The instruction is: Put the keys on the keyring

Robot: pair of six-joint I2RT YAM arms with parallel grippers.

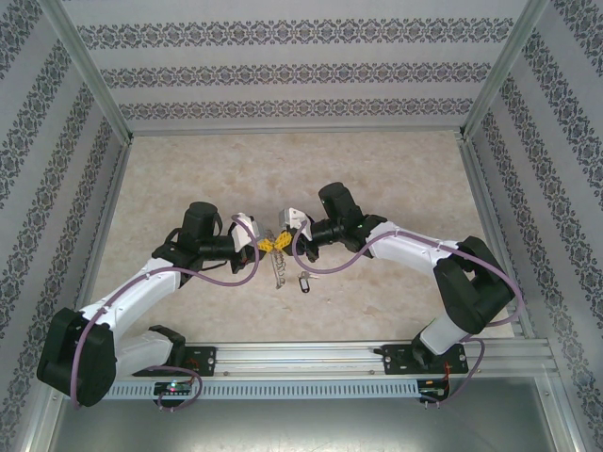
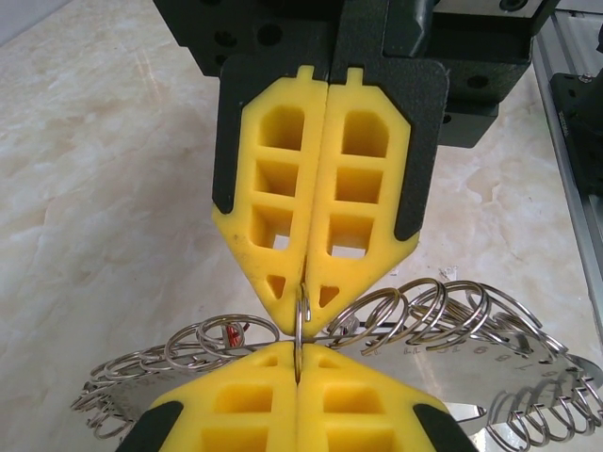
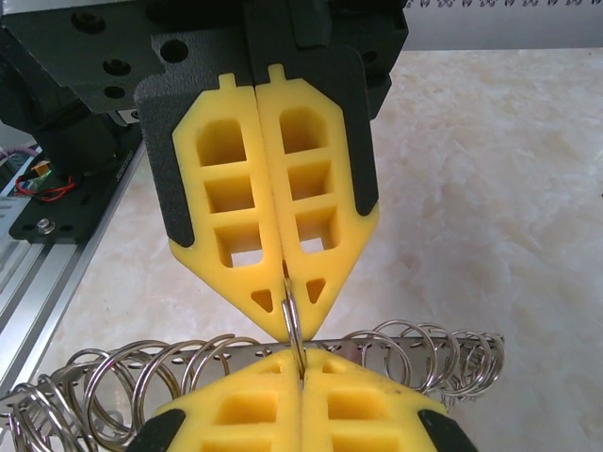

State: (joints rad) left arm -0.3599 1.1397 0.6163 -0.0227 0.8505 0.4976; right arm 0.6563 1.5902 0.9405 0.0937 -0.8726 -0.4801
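My two grippers meet tip to tip over the middle of the table. Both are shut on the same small metal ring (image 2: 301, 320) (image 3: 293, 325) of the keyring (image 1: 277, 268). The left gripper (image 1: 263, 246) (image 2: 300, 356) pinches the ring from one side, and the right gripper (image 1: 283, 239) (image 3: 301, 365) pinches it from the other. The keyring (image 2: 443, 311) (image 3: 415, 353) is a silvery band strung with many rings, spreading to both sides below the yellow pads. A red tag (image 2: 231, 331) shows among the rings. A key with a dark tag (image 1: 302, 282) lies on the table just right of the keyring.
The table is beige marble (image 1: 377, 179), walled by patterned panels on three sides. An aluminium rail (image 1: 311, 358) carrying both arm bases runs along the near edge. Purple cables (image 1: 217, 273) loop off each arm.
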